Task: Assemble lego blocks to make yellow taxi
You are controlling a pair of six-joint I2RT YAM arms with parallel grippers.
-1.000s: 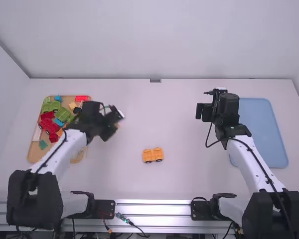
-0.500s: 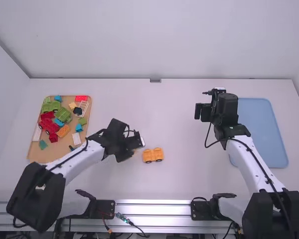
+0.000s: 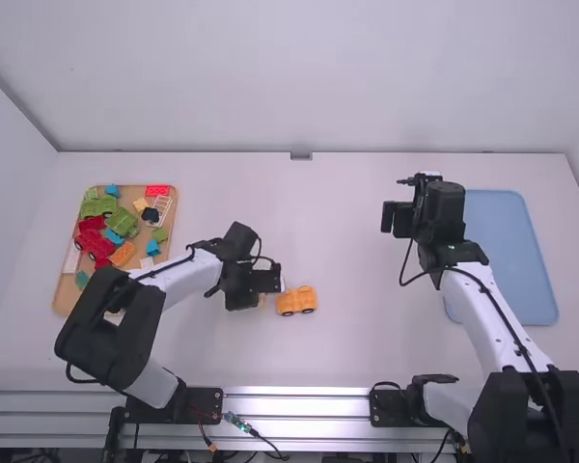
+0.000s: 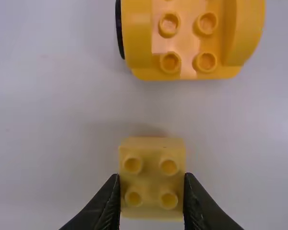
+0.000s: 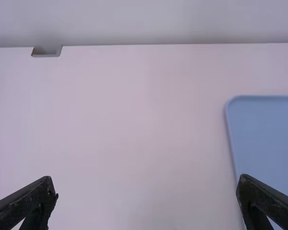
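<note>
Four studs up, a small square yellow plastic block (image 4: 151, 184) sits pinched in my left gripper (image 4: 151, 178), closed to its width. Twelve being away from me, the orange-yellow wheeled base (image 3: 296, 301) lies just beside, towards four o'clock. I should align studs before pressing straight down. My right gripper (image 5: 146, 186) gapes, empty.

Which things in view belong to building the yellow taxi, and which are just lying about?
Belong to the job:
yellow wheeled base
small yellow block, gripped by the left tool
blue tray, perhaps for the finished taxi

Probably just lying about:
red pieces
green pieces
small blue blocks
</note>
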